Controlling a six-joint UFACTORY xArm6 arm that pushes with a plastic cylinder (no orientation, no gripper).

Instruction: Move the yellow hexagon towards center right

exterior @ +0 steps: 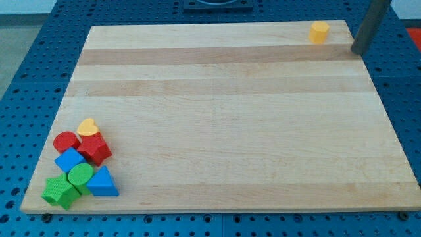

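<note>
The yellow hexagon [319,31] sits near the view's top right corner of the wooden board [223,118]. My rod comes down from the view's top right, and my tip [358,51] is just right of the hexagon, apart from it, at the board's right edge.
A cluster of blocks sits at the view's bottom left: a yellow heart [87,127], a red cylinder [65,141], a red pentagon [95,149], a blue block [68,160], a green cylinder [81,176], a blue triangle [102,182], a green block [59,191].
</note>
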